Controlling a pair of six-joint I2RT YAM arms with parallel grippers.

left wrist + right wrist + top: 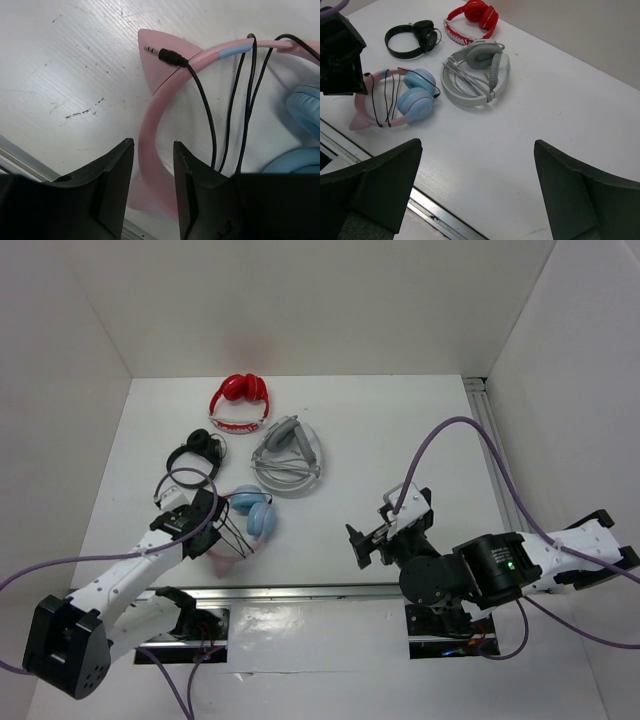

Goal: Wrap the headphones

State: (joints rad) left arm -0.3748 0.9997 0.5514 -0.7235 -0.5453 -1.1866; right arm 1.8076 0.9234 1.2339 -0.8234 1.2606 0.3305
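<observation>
Our left gripper (152, 185) stands narrow astride the pink band of the headphones (150, 122); whether it pinches, we cannot tell. Our right gripper (477, 192) gapes wide.

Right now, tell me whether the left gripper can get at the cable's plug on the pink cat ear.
Probably yes. The left gripper stands open astride the pink headband, and the plug lies uncovered on the cat ear just ahead of it, nothing between.
</observation>
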